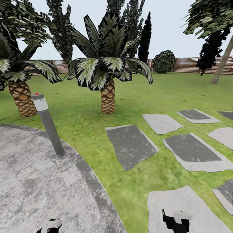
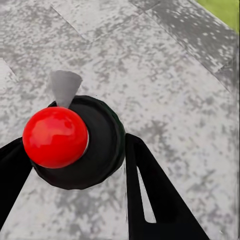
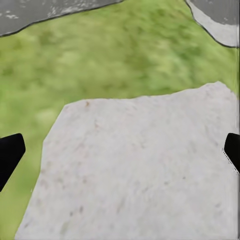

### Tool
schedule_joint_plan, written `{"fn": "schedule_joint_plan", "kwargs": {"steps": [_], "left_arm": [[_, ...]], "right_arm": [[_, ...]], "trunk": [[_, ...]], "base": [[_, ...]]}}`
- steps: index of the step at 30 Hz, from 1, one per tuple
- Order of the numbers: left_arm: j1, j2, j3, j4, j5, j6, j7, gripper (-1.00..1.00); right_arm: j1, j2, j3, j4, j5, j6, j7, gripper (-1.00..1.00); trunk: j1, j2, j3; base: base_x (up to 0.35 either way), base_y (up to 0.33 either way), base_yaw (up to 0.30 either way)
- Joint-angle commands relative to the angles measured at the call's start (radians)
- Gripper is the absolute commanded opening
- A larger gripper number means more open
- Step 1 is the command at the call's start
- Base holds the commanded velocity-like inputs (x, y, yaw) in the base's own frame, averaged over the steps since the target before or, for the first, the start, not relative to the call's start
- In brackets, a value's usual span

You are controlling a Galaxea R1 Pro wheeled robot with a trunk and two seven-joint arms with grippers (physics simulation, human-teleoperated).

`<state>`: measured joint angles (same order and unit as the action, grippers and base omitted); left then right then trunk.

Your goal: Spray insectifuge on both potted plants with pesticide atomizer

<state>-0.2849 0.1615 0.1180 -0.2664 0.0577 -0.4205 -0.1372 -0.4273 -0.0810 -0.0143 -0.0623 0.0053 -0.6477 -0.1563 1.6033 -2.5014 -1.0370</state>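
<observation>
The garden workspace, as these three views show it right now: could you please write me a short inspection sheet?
Surface: green lawn with flat grey stepping stones and a round grey paved patio.
Job's things: the atomizer is seen in the left wrist view; nothing seen of the potted plants.
Clutter: a grey post with a small red top leans at the patio's edge.
Grippers: left gripper fingers closed on the atomizer, holding it; right gripper open above a pale stone, holding nothing.
Cables: nothing seen.
Surroundings: two palm trees, tall dark trees, a round shrub, a brown slatted fence.
</observation>
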Motion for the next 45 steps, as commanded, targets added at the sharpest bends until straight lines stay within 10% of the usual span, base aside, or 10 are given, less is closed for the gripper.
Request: {"fn": "schedule_joint_plan", "kwargs": {"steps": [1, 23, 45], "left_arm": [[0.0, 0.0, 0.006, 0.001, 0.006, -0.001, -0.01, -1.0], [0.0, -0.005, 0.005, 0.021, 0.006, -0.004, -0.012, -1.0], [0.0, -0.005, 0.005, 0.022, -0.002, -0.006, -0.013, -1.0]], "right_arm": [[-0.001, 0.0, -0.001, 0.001, 0.001, -0.003, -0.002, 1.0], [-0.001, 0.007, -0.001, 0.001, -0.001, -0.003, -0.002, 1.0], [0.0, 0.007, -0.001, 0.001, -0.001, -0.003, -0.002, 1.0]], "trunk": [[-0.001, 0.0, 0.003], [-0.065, 0.113, 0.076], [-0.065, 0.113, 0.076]], "base": [[0.0, 0.0, -0.196], [0.0, 0.0, -0.26], [-0.087, 0.112, -0.266]]}}
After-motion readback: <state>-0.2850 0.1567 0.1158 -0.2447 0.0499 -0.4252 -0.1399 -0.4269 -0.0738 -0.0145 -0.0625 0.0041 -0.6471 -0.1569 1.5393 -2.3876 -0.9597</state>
